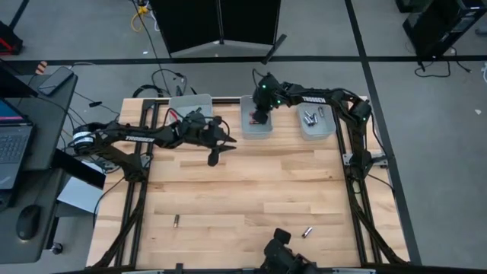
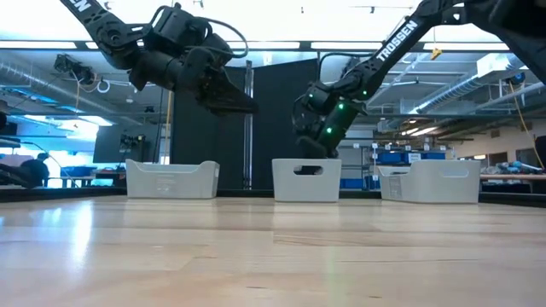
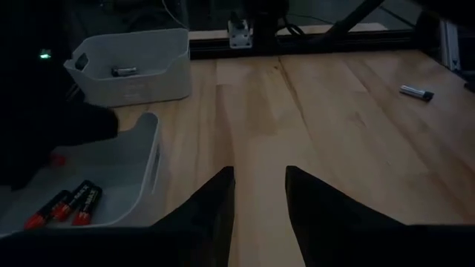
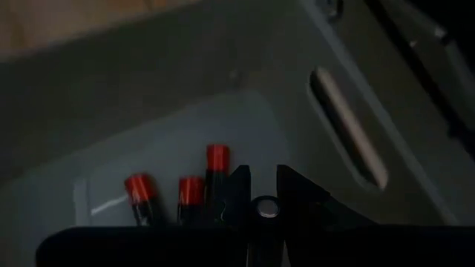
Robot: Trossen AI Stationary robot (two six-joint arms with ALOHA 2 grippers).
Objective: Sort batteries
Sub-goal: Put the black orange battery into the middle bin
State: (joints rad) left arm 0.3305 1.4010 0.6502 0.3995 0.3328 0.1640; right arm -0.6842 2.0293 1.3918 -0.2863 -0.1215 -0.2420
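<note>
My right gripper (image 1: pixel 259 116) reaches down into the middle white bin (image 1: pixel 256 128) at the table's far edge and is shut on a battery (image 4: pixel 265 208). Three black batteries with red ends (image 4: pixel 191 191) lie on that bin's floor and show again in the left wrist view (image 3: pixel 70 208). My left gripper (image 1: pixel 215 150) hovers open and empty above the table (image 3: pixel 260 194), left of the middle bin. Two loose batteries lie on the wood near the table's near edge, one on the left (image 1: pixel 176 221) and one on the right (image 1: pixel 307 232). My right gripper pinches a battery between its two fingers (image 4: pixel 239 194), coming from above and pointing down into the middle bin. Only the battery's round silver end (image 4: pixel 265 208) shows between the fingers; the rest is hidden by the gripper. The battery is lifted clear of the bin's floor.
Three white bins stand in a row along the far edge: left (image 1: pixel 190 105), middle, right (image 1: pixel 316 122); the right one holds silver batteries (image 1: pixel 310 116). Black frame rails run along the table's left and right sides. The wide wooden middle (image 1: pixel 243 190) is bare.
</note>
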